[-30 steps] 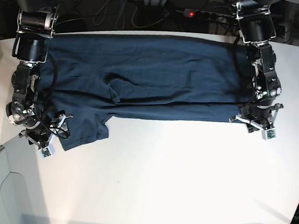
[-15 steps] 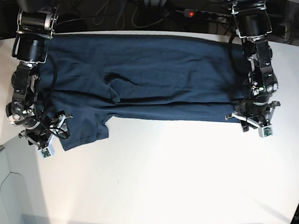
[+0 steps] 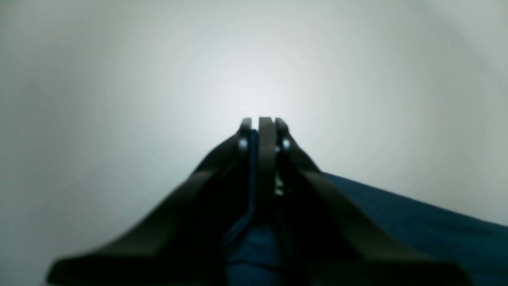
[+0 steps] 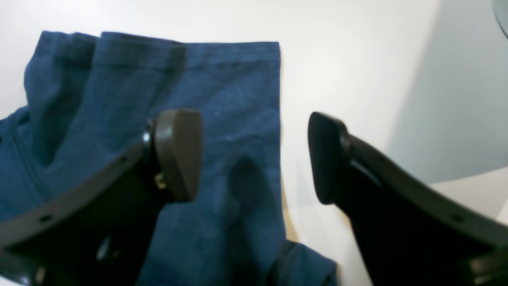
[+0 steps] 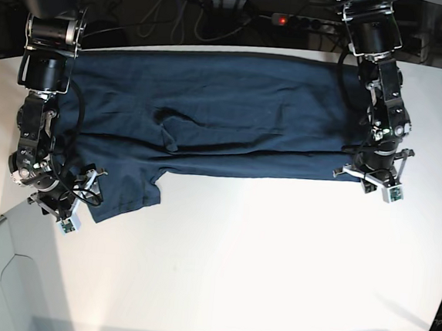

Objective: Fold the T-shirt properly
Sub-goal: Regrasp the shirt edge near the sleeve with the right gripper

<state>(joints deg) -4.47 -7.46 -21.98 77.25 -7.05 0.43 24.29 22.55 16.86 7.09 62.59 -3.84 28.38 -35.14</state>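
You are looking down on a white table (image 5: pixel 259 262) with cables and a power strip (image 5: pixel 299 21) in the dark strip beyond its far edge. The T-shirt (image 5: pixel 226 112) lies spread flat across the far half of the table, folded lengthwise into a long band, with one sleeve (image 5: pixel 122 192) sticking out toward you at the left end. Your left gripper (image 5: pixel 365 177), at the right end of the band, has its fingers pressed together, and its wrist view shows a thin edge of navy cloth pinched between them. Your right gripper (image 4: pixel 254 155), at the left end, stands spread wide above the sleeve's outer edge, one finger (image 4: pixel 176 153) over the cloth and the other over bare table, gripping nothing.
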